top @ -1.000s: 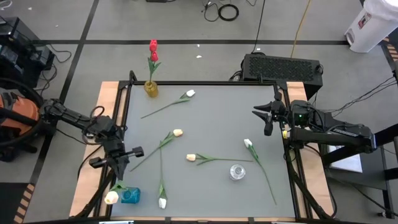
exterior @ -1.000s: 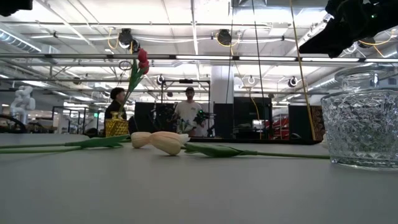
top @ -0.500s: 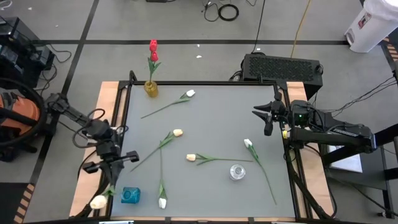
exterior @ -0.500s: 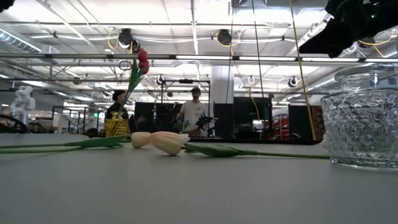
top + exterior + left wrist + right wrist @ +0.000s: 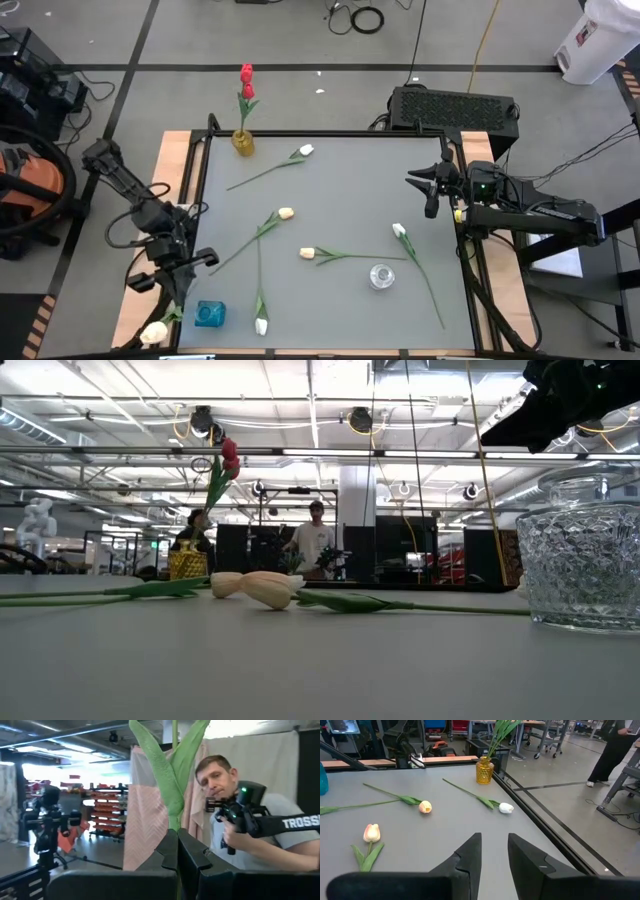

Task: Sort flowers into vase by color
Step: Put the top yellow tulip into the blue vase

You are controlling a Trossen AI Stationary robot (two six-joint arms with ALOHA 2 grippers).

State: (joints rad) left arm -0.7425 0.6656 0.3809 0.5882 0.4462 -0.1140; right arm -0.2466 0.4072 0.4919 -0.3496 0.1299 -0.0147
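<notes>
Tulips lie scattered on the grey table point(image 5: 330, 190) in the high view; a cream-headed artificial tulip point(image 5: 156, 331) is gripped by the left end effector point(image 5: 172, 268) at eight o'clock. In the left wrist view, its green stem point(image 5: 173, 780) is clamped. In the right wrist view, the right end effector point(image 5: 494, 851) is seen parted, empty.

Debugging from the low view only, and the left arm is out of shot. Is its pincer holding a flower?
Observer: Yes. The left pincer is shut on the stem of a cream tulip.
Operator: Where's the bloom?
Observer: Past the left edge of the table, left of the blue vase and not in it.
Operator: Right arm?
Observer: The right pincer is open and empty at the table's right edge.
</notes>
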